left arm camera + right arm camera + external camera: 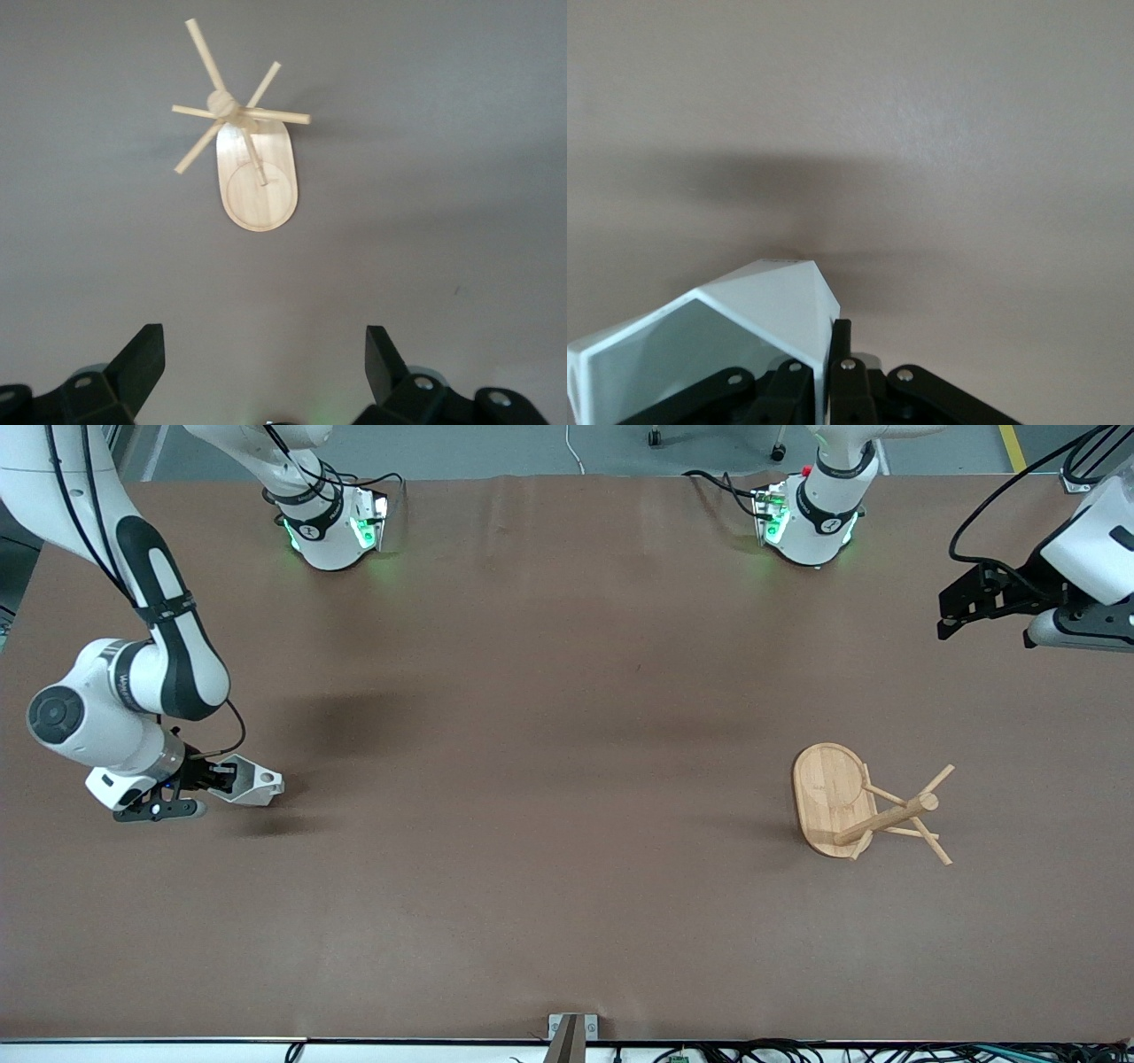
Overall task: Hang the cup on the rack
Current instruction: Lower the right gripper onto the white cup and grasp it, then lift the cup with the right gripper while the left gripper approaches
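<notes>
White cup point(251, 780) sits low at the right arm's end, its wall pinched by the right gripper point(215, 776). Left gripper point(961, 607) waits aloft, fingers spread; rack point(864, 804) upright.

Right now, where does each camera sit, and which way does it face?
Front view: high across the table, facing both bases; shows both arms, the right gripper shut on the cup, the rack.
Left wrist view: on the waiting left arm, looking down on the rack over the open left gripper.
Right wrist view: looks past the right gripper clamping the cup wall.
Shared: front and left wrist views show the rack.
</notes>
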Motion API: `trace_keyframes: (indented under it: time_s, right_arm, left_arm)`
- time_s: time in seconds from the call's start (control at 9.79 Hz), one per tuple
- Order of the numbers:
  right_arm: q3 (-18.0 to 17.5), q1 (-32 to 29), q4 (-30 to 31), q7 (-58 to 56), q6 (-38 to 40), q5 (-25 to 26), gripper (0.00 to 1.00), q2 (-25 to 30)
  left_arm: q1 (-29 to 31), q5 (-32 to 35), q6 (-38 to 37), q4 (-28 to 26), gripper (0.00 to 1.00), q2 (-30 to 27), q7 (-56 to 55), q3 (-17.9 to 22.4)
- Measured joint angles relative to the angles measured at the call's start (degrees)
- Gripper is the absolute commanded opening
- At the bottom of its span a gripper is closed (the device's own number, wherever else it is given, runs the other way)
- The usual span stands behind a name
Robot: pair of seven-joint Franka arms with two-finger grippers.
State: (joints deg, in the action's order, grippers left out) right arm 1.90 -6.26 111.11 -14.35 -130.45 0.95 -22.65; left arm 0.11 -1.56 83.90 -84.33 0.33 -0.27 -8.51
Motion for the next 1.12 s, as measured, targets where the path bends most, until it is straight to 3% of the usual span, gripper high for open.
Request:
trace_keyframes:
  time_s: [0.2, 0.51, 0.72, 1.02, 1.12]
  right_arm:
    - [-1.61, 0.17, -10.21, -0.12, 13.66, -5.99, 0.0, 1.94]
    - [-4.68, 0.8, -18.93, 0.32, 30.83, -23.31, 0.0, 4.32]
    - [-8.15, 1.13, -19.04, 0.39, 33.85, -35.22, 0.0, 4.34]
    - [-13.44, 2.26, -16.26, 0.75, 34.17, -50.84, 0.0, 3.79]
    - [-15.18, 2.46, -15.02, 0.75, 34.21, -54.69, 0.0, 3.69]
  left_arm:
    - [-0.57, -3.02, -0.01, 0.05, 1.0, 0.05, 0.12, -1.41]
    - [-0.86, -6.49, -0.07, 0.06, 1.0, 1.07, 1.11, -8.87]
    - [-1.16, -9.27, 0.73, 0.08, 1.0, 3.3, 1.08, -16.29]
    - [-2.69, -10.36, 10.16, 0.23, 1.0, 6.57, 1.1, -27.65]
    - [-4.9, -10.38, 13.86, 0.22, 1.0, 7.7, 1.07, -29.21]
